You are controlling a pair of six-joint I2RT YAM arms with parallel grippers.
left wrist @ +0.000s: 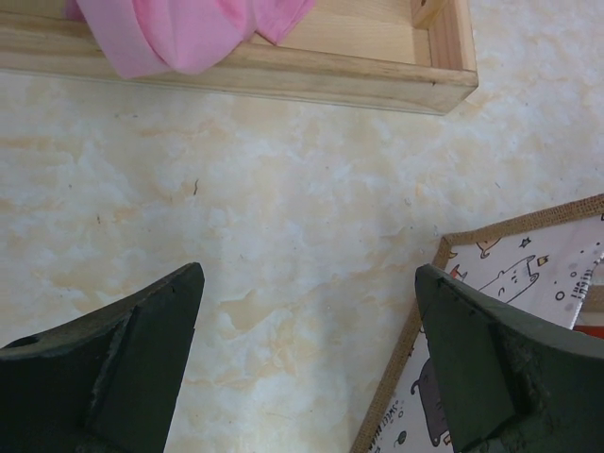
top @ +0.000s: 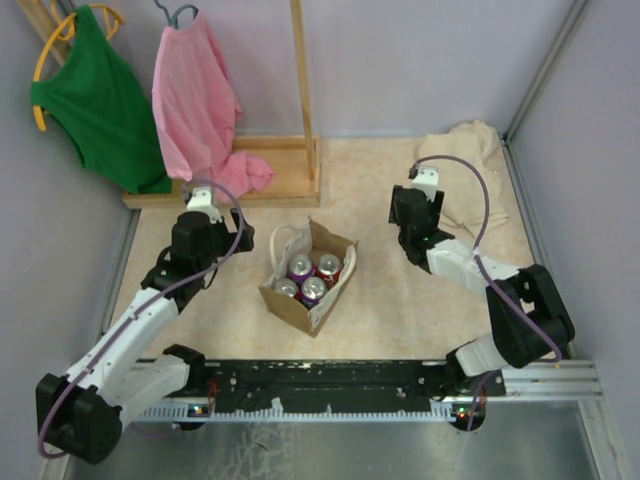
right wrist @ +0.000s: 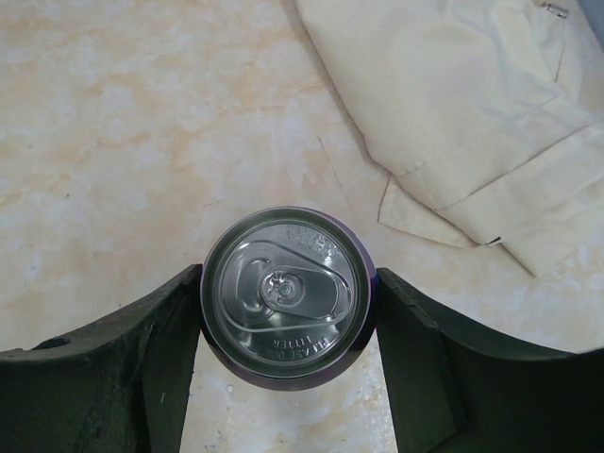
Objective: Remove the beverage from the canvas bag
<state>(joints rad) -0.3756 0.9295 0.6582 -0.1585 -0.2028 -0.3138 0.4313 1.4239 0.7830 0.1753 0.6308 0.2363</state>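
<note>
Four cans [top: 300, 268] stand in the canvas bag [top: 288, 306] on the desk [top: 380, 310]. My right fingers [right wrist: 160, 340] clamp a fifth can [right wrist: 288, 294] near the beige cloth [right wrist: 472, 123]. My left fingers [left wrist: 142, 349] gape wide and empty beside the bag.

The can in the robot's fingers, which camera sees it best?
The right wrist view: the purple can sits large, lid up, between the fingers. From the top the right arm hides it; the left wrist view misses it.
</note>
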